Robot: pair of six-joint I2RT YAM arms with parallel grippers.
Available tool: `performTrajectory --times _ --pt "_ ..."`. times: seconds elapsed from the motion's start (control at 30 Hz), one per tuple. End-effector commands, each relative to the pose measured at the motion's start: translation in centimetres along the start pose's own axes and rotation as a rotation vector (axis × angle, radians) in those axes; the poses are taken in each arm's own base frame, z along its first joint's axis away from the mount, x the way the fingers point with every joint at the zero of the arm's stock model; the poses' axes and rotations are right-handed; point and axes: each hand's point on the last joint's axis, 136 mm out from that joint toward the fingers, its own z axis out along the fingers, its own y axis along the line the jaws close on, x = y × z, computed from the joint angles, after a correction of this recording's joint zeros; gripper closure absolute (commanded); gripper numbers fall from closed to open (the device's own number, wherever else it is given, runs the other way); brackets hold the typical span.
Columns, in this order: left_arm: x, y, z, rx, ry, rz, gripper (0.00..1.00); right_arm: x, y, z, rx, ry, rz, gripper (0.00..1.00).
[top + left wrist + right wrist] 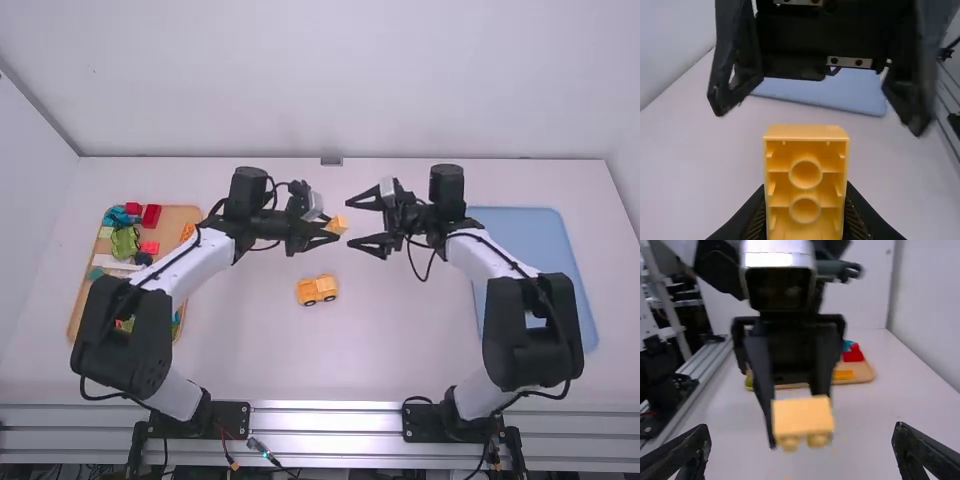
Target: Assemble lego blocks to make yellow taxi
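Left of the right gripper, my left gripper [330, 228] is shut on a yellow block [338, 225] above the middle of the table. In the left wrist view the block [805, 182] shows its hollow underside, clamped by the left gripper [805, 210]. My right gripper [357, 223] stands open, facing the block without touching it. The right wrist view has the right gripper [801, 445] with fingers wide apart and the block [802, 417] beyond them, studs downward there. On the table below sits a partly built yellow car [318, 289] with dark wheels.
At the left, a wooden tray [185, 213] holds several coloured blocks, partly behind the left arm. A blue tray [540, 240] lies at the right, partly behind the right arm.
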Motion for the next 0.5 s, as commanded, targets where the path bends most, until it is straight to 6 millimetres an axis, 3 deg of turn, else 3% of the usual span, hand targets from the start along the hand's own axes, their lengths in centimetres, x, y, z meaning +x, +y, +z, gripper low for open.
performTrajectory --times 0.0,0.13,0.2,0.3,0.47 --pt "-0.1 -0.6 -0.1 0.037 -0.021 -0.031 0.98 -0.2 0.2 1.3 -0.019 0.011 -0.039 0.06" --pt "-0.4 -2.0 -0.1 0.108 -0.054 -0.023 0.98 0.0 0.8 2.5 -0.046 0.015 -0.045 0.07" --pt "-0.2 -2.2 -0.1 0.117 -0.063 -0.016 0.98 -0.1 1.3 2.6 -0.07 0.004 -0.044 0.12" --pt "0.3 -2.1 -0.1 0.109 -0.078 -0.001 0.98 -0.4 1.8 1.8 -0.097 -0.026 -0.05 0.19" --pt "-0.2 -3.8 -0.2 0.183 -0.162 0.072 0.98 -0.1 1.6 0.4 -0.083 -0.042 -0.03 0.24"
